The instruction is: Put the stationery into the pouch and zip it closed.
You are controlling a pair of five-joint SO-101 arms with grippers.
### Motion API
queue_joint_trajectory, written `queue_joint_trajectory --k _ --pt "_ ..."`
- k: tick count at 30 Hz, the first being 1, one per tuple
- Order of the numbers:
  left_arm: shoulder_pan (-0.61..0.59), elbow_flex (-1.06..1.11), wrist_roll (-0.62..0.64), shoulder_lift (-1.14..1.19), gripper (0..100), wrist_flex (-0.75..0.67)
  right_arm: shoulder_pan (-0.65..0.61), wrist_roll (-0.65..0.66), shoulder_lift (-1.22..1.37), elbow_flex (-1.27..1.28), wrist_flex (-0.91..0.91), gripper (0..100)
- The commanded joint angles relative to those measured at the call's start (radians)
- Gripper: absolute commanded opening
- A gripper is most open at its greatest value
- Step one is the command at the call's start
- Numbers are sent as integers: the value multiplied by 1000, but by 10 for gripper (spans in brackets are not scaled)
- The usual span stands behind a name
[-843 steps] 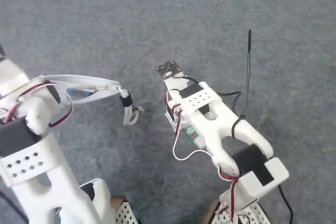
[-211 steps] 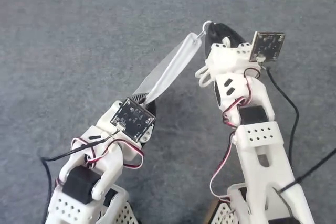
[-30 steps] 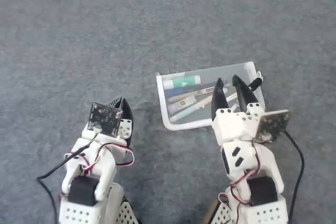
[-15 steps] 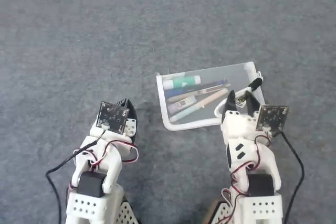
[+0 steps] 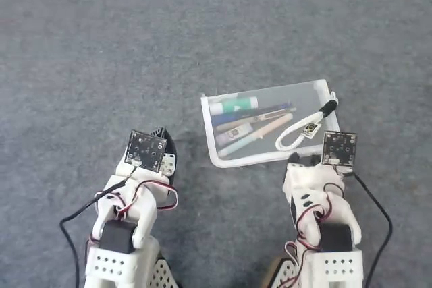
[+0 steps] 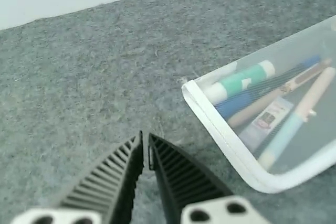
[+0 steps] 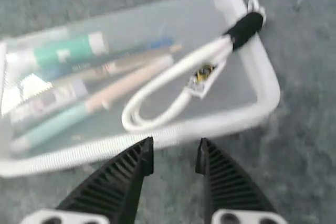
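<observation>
Two empty grippers: the left gripper (image 6: 145, 139) is pressed together, the right gripper (image 7: 176, 144) slightly parted, just on the near side of the clear pouch (image 5: 307, 96), right of centre. If you advance, you could snag its white strap (image 7: 212, 52).

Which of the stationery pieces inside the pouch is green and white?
The thick marker, lying along the far edge of the pouch. The other pieces are a short, flat, labelled piece and slimmer pens in blue, beige and pale teal with peach.
</observation>
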Motion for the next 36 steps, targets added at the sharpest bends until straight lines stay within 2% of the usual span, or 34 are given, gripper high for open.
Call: queue_joint_trajectory --k 1,8,17,21,24,27,31,36 --pt "0 -7 5 -15 16 69 13 18 -13 20 67 133" --pt "-5 -7 5 -15 16 218 15 20 -10 20 200 133" --pt "-9 -7 9 -15 12 397 13 17 -8 20 255 132" --pt "-60 -7 9 -15 12 407 16 18 -8 20 265 118" --pt "-101 -7 6 -15 12 407 16 20 -8 20 265 2" --pt "-135 -7 0 -15 12 407 15 21 -8 20 274 20" --pt "-118 -7 -35 -17 12 408 15 20 -12 20 275 13" --pt "-89 -7 129 -17 13 408 15 20 -13 20 275 13"
